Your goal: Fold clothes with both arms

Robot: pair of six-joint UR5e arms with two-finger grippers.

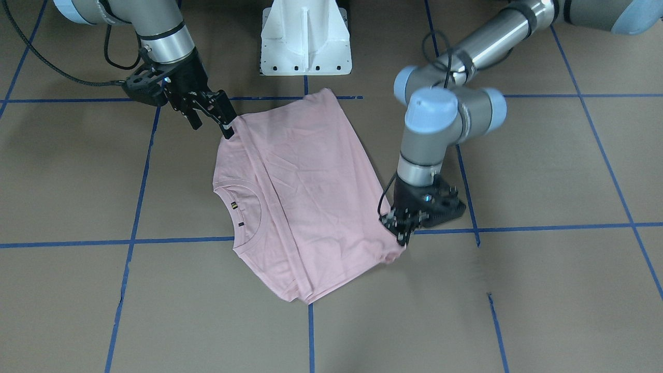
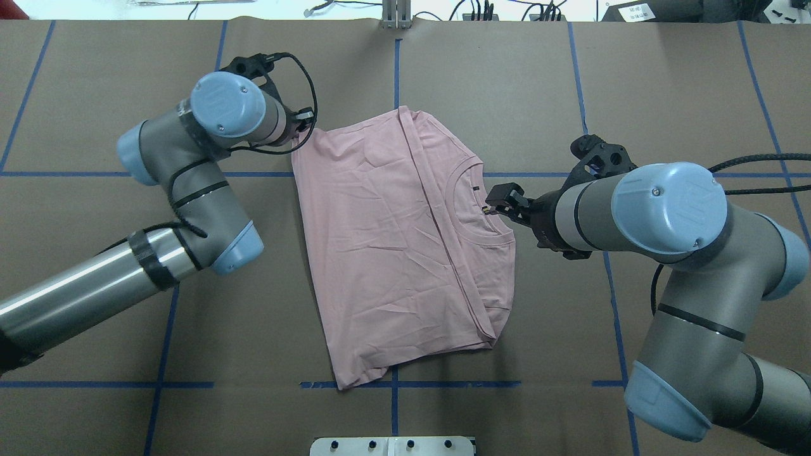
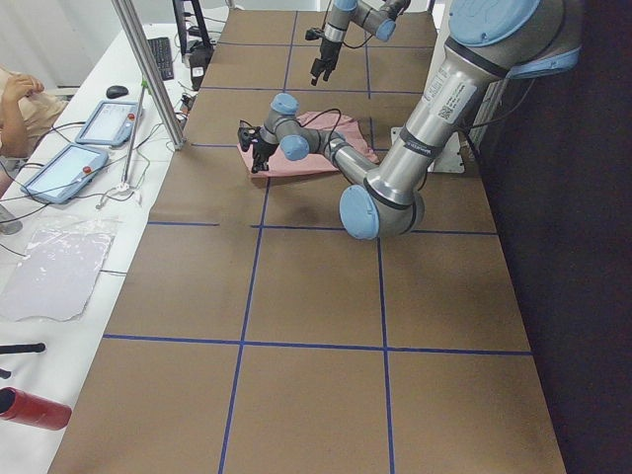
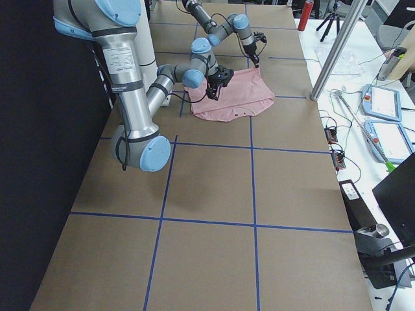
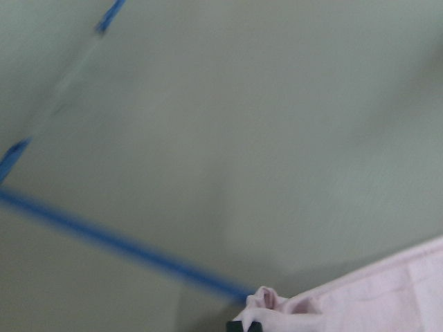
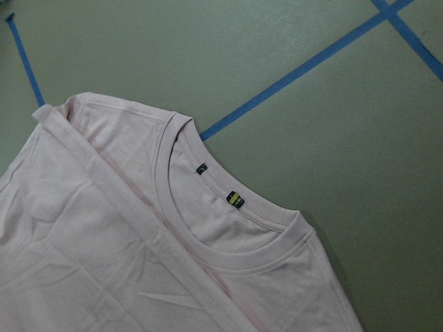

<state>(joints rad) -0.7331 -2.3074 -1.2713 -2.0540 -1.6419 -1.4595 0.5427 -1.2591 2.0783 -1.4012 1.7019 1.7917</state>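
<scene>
Left claw (image 1: 403, 235) clamped on the T-shirt (image 1: 305, 181) corner; right claw (image 1: 213, 126) — jaws apart — hovers over it

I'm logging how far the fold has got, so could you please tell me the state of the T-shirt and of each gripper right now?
T-shirt: lying flat on the table, plain side up, the hem end folded up to just below the collar.
Left gripper: shut on a folded-end corner of the T-shirt, low at the table.
Right gripper: open, holding nothing, raised above the collar end.
</scene>
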